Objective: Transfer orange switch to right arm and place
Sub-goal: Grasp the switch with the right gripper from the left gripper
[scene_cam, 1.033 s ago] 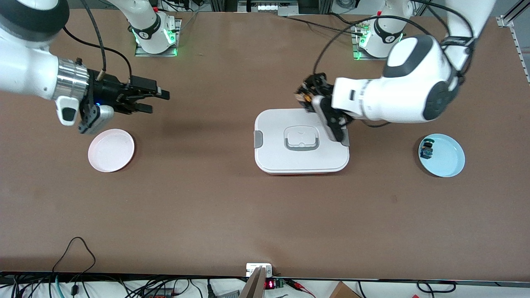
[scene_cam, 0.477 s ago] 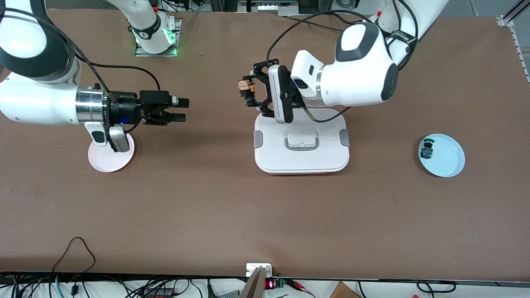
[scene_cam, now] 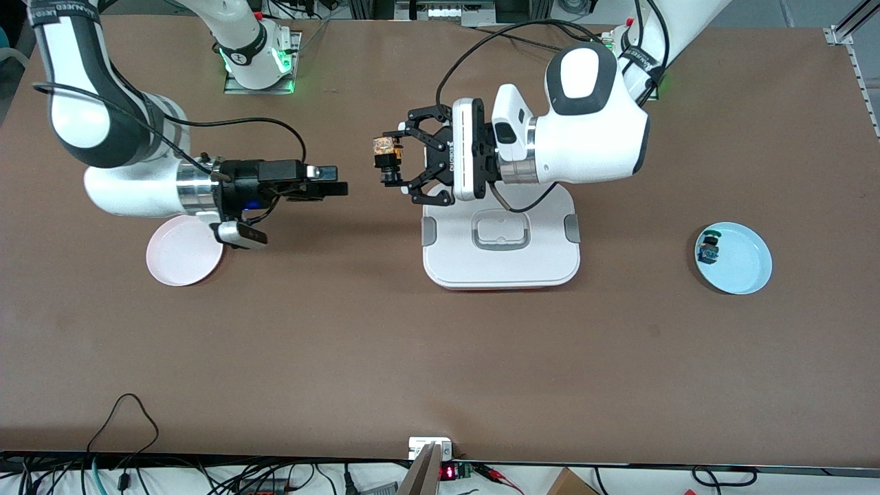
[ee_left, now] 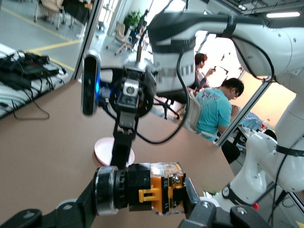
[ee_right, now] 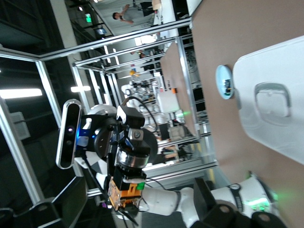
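Orange switch point(scene_cam: 386, 157) is clamped between the closed jaws of the left gripper point(scene_cam: 389, 162), held in the air above bare tabletop beside the white lidded box point(scene_cam: 501, 254). It appears small, rigid and light; its silvery end point(ee_left: 105, 191) looks smooth and possibly slippery, so the black-and-orange body projecting from the jaws is the likelier grasp point. The right gripper point(scene_cam: 332, 181), jaws spread and empty, faces the switch with a clear gap between them. No legible marking shows on the switch.
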Robot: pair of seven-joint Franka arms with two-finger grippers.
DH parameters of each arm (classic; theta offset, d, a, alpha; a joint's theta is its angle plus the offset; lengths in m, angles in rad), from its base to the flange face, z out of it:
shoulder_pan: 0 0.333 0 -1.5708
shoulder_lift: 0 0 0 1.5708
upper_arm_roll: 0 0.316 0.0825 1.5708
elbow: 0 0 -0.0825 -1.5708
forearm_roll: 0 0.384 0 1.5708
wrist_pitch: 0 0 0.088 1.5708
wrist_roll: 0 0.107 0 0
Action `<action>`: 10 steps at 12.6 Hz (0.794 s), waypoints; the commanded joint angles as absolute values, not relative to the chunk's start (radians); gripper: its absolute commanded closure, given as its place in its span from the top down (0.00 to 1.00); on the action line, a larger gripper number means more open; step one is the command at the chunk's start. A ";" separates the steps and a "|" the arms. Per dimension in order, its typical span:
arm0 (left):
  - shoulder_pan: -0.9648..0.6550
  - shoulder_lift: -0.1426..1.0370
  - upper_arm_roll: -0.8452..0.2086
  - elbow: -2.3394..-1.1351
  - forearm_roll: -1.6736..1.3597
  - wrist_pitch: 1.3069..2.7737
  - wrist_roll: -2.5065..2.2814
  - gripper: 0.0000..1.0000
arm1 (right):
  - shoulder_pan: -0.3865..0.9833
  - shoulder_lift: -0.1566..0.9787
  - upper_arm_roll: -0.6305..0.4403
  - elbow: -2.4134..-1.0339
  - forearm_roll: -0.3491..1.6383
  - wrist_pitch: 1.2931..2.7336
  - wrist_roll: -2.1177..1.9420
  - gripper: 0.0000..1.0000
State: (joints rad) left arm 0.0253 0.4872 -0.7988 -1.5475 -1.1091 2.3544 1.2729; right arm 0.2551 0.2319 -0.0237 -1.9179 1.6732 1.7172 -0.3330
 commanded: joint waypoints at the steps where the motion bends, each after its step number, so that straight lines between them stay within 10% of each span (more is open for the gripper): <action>1: -0.020 0.497 -0.802 -1.562 -1.199 2.456 1.397 0.22 | 0.285 0.209 -0.026 -1.962 1.775 1.727 -0.330 1.00; 7: -0.026 0.511 -0.802 -1.560 -1.204 2.473 1.433 0.22 | 0.348 0.201 -0.026 -1.977 1.862 1.802 -0.337 1.00; 10: -0.026 0.511 -0.802 -1.559 -1.204 2.473 1.434 0.22 | 0.362 0.201 -0.026 -1.980 1.861 1.813 -0.347 0.81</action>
State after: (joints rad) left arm -0.0273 0.5112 -0.7987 -1.5604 -1.1679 2.4634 1.3941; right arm 0.3440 0.2274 -0.0221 -1.9520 1.8407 1.7892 -0.3325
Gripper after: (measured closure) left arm 0.278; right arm 0.035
